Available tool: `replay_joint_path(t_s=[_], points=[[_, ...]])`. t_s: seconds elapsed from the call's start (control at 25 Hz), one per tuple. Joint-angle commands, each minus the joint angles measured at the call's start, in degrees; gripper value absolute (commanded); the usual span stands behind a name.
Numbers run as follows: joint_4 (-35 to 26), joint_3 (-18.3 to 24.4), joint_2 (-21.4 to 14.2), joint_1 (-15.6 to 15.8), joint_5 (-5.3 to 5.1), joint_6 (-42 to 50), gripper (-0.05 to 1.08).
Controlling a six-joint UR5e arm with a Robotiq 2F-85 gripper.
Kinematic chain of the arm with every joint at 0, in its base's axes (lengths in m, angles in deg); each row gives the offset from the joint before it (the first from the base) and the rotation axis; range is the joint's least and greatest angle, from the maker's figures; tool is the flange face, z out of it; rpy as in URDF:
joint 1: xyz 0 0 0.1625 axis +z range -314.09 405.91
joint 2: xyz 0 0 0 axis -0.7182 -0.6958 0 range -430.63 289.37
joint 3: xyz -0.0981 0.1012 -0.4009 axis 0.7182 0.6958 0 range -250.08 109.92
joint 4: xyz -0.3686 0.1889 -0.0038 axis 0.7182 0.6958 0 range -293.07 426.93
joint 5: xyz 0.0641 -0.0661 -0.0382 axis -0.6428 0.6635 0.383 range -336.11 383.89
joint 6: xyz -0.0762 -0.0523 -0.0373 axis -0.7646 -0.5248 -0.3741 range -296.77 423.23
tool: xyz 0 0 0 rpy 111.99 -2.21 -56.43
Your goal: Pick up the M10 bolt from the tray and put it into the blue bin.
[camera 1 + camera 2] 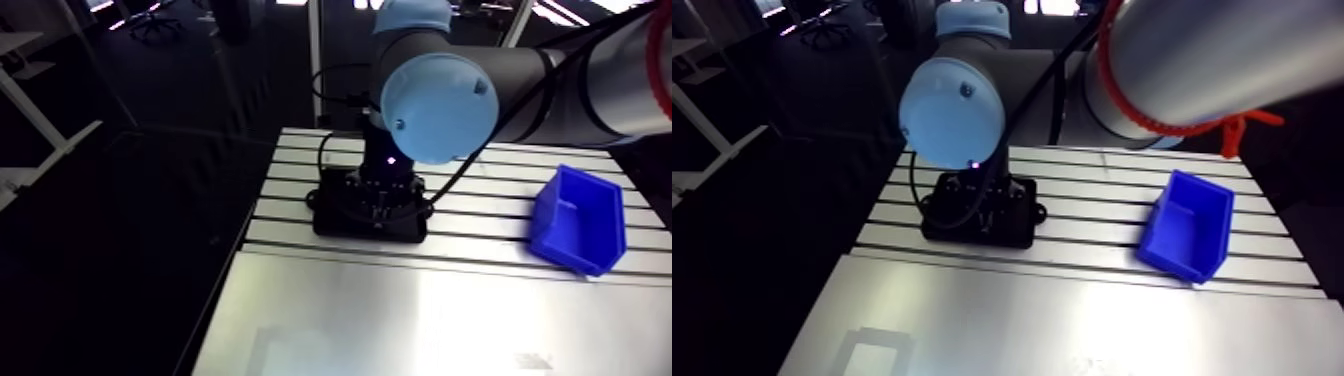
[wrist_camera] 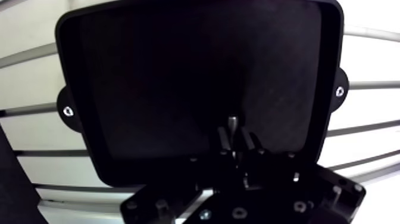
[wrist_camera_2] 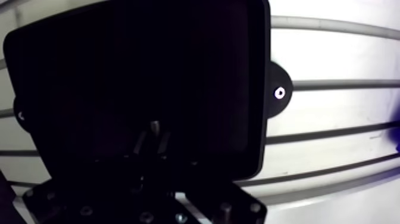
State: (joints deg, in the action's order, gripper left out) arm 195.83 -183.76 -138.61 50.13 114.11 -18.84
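Note:
The black tray [image 2: 149, 71] lies on the slotted table, and in the wrist view it fills the space under and ahead of my gripper. My gripper [image 2: 234, 133] hangs over the tray's near part. Its two dark fingers [image 2: 223, 140] stand close together, with a small metallic bolt [image 2: 233, 123] pressed upright between their tips. In the arm view the wrist reaches down into the tray [image 1: 340, 228], and the bolt is too small to see there. The blue bin [image 1: 578, 220] stands on the table to the right of the tray, tilted, its open side facing up.
The tray has round mounting ears [image 2: 67, 111] on both sides. The table's slotted part [image 1: 480, 215] runs between tray and bin. A smooth bright plate [image 1: 420, 320] covers the table's front. The table's left edge [image 1: 225, 290] drops to a dark floor.

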Motion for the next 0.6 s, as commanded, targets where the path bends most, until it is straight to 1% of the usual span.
replay_joint_path(t_s=[0.04,0.28,0.44,0.6], points=[[0.00,-0.01,-0.08,0.00,0.00,0.11,0.87],[-0.09,0.34,-0.44,0.00,0.09,-0.06,1.02],[-0.62,1.04,-1.49,0.09,-0.26,-0.15,1.05],[-2.46,2.36,-2.81,0.18,0.09,-0.24,1.07]])
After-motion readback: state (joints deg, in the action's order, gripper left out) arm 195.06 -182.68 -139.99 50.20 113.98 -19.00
